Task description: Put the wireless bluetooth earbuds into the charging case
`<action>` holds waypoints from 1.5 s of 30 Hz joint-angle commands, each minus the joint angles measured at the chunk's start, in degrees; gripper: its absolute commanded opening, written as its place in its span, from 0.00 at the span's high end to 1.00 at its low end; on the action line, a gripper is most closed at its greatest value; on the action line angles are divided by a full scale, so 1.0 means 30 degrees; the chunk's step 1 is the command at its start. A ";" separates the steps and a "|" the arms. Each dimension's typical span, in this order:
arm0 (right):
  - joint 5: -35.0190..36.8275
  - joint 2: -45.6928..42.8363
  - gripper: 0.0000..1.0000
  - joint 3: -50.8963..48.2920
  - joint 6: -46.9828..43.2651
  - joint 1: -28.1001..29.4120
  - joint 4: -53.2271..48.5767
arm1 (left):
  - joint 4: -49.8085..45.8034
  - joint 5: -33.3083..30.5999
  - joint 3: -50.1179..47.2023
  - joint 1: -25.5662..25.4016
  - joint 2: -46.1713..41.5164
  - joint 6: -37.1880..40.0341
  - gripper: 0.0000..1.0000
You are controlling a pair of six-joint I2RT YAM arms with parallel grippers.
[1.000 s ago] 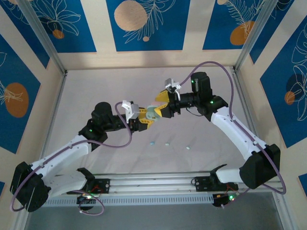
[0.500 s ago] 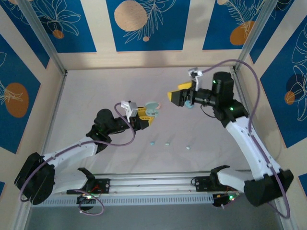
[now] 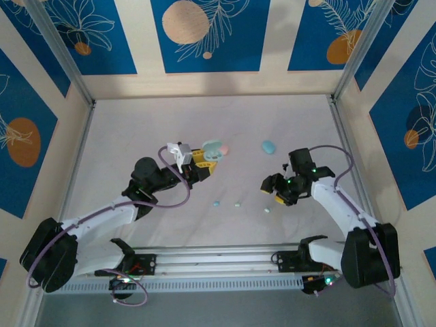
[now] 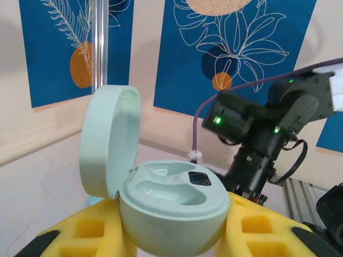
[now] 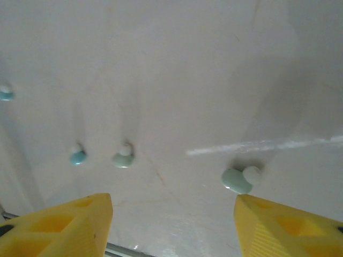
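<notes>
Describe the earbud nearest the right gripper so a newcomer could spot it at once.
On the pale table, three tiny buds lie in a row ahead of the arms' bases. Take the rightmost earbud, pale mint, beside the open right gripper; it sits apart, while the other two lie closer together.

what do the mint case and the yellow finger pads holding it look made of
Mint case: likely hard moulded plastic, smooth satin finish; soft highlights sit in its wells. Yellow finger pads: possibly matte plastic or foam; dull surface with moulded pockets, no glints, so hard to say.

Pale table (image 3: 136,129) w/ small earbuds (image 3: 237,204) & blue case (image 3: 268,146)
</notes>
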 commanded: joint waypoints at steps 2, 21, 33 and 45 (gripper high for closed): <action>0.0314 0.1995 0.40 0.0085 -0.0511 0.0256 0.1496 | 0.0455 0.0049 0.0118 -0.0108 -0.0561 0.0113 0.72; 0.0973 0.4713 0.42 0.0153 -0.0411 0.1334 0.1368 | -0.0588 -0.0284 0.0110 -0.0094 -0.1032 0.0298 0.72; 0.1589 0.3984 0.43 0.0111 0.0311 0.2821 -0.0500 | -0.0800 -0.0299 0.0101 -0.0093 -0.0964 0.0357 0.71; 0.5506 0.5183 0.51 0.2232 -0.0121 0.4352 -0.2581 | -0.1049 -0.0277 0.0314 -0.0099 -0.0920 0.0231 0.71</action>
